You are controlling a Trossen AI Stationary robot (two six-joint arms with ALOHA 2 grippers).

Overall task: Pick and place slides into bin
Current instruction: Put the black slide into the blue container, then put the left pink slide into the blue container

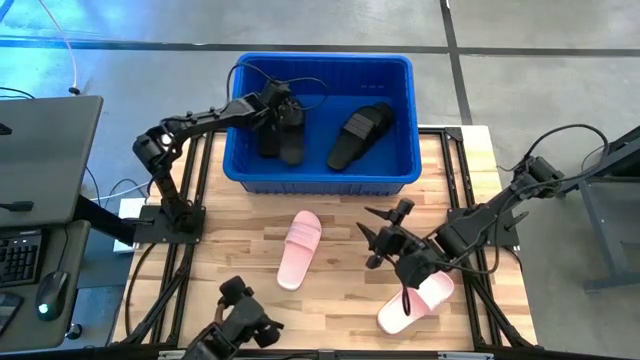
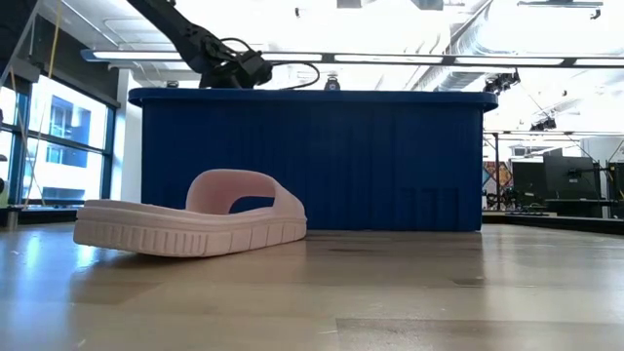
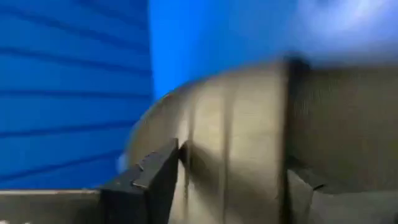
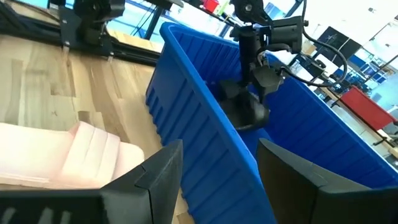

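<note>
We have the left gripper [image 1: 283, 112] down inside the bin [image 1: 318, 181] over a black slide [image 1: 291, 138], jaws parted so it drops in, while the right gripper [image 1: 385, 243] hangs spread and empty by the two pink slides [image 1: 300, 248] on the table [image 1: 240, 250].

Blue crate at the table's far edge, sandals in it and in front of it.

The large rectangular bright blue plastic bin [image 1: 322, 180] sits on the pale wooden slatted table [image 1: 240, 240] and holds black slide sandals at its left [image 1: 281, 137] and right [image 1: 360, 135]. Before it lies a pale pink slide sandal [image 1: 299, 248]; another pink one [image 1: 416, 303] lies nearer the front right corner.
</note>
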